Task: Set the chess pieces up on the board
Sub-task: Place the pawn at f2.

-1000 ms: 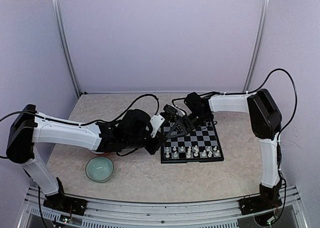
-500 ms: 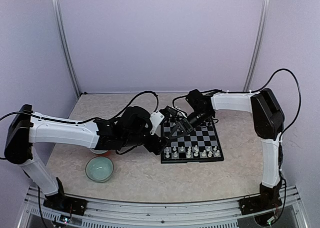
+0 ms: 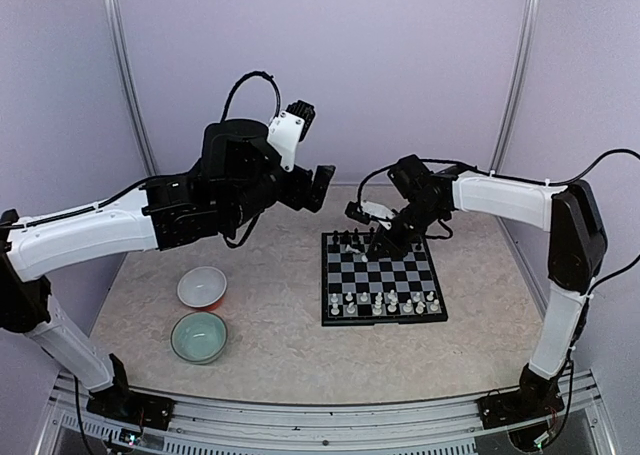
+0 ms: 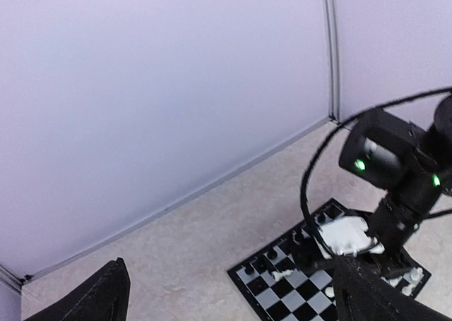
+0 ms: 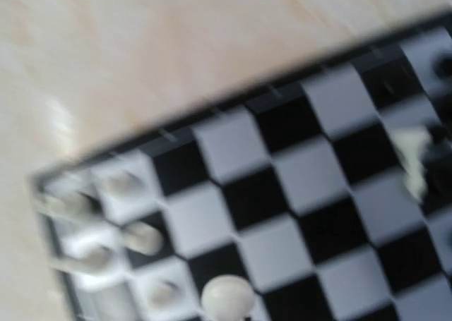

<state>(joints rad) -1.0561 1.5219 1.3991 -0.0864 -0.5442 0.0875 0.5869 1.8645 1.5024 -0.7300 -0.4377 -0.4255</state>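
Left gripper (image 3: 320, 185) is now lifted well above the board (image 3: 400, 273), fingers spread apart, while right gripper (image 3: 384, 241), closed, is left working its far rows.

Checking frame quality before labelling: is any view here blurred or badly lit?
Right wrist view: heavy blur, the board squares and pale pieces smeared. Top view: sharp, evenly lit, only soft shadows. Left wrist view: clear enough, mostly bare wall, no glare.

White bowl (image 3: 201, 287) just behind pale green bowl (image 3: 198, 336), left on beige table (image 3: 280, 340).
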